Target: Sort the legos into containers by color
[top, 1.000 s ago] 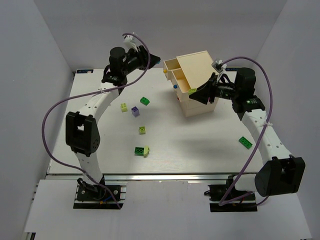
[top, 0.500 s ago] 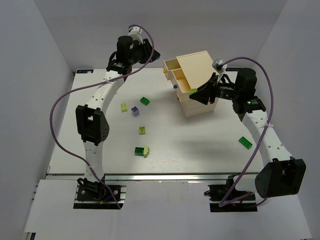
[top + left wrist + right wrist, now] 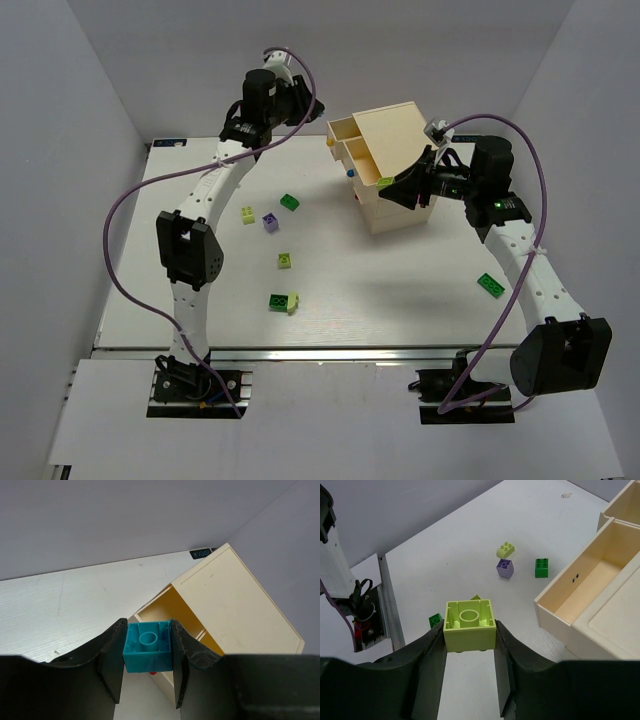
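Moved since a second ago: left arm, swung upright, nearer the chest [image 3: 395,165]; right arm unchanged.
Table [image 3: 400,300], near part: lone green brick [image 3: 490,284] at right; green brick pair [image 3: 284,300] and yellow-green brick [image 3: 270,222] left of centre.
Right tool [image 3: 469,626]: half-open, clamped on a yellow-green brick [image 3: 469,635], beside the chest's pulled-out drawers.
Left tool [image 3: 147,630]: half-open, clamped on a teal-blue brick [image 3: 148,655], held aloft near the open top drawer [image 3: 167,607].
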Tool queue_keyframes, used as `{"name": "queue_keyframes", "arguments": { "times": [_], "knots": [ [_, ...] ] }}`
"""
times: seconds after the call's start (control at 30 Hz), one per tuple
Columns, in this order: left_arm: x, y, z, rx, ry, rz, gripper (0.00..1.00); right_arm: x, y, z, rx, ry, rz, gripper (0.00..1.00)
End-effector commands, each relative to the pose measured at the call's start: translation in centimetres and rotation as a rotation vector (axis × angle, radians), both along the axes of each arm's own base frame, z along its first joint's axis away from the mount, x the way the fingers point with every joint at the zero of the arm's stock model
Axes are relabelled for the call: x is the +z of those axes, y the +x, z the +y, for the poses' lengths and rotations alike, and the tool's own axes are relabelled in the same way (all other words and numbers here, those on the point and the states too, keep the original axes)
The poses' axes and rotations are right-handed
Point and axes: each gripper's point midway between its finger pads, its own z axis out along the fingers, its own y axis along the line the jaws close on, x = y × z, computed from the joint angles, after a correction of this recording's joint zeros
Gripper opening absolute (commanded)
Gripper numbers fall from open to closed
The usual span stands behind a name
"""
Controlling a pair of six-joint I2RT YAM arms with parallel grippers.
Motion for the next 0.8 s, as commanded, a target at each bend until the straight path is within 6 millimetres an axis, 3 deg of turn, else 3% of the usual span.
{"name": "queue_keyframes", "arguments": {
  "times": [0.0, 0.2, 0.53, 0.77],
  "knots": [
    [1.9, 0.1, -0.4, 0.010, -0.005, -0.053, 0.00, 0.9, -0.4, -0.4, -0.002, -0.001, -0.059, 0.00],
    [1.9, 0.5, -1.1, 0.008, -0.010, -0.071, 0.00, 0.8, -0.6, -0.3, 0.006, -0.001, -0.056, 0.00],
    [3.0, 0.1, -4.8, -0.092, -0.076, -0.176, 0.00, 0.8, -0.7, -0.3, 0.009, -0.001, -0.062, 0.00],
    [2.5, 0.4, -5.9, -0.114, -0.101, -0.185, 0.00, 0.7, -0.6, -0.5, 0.004, 0.000, -0.061, 0.00]
  ]
}}
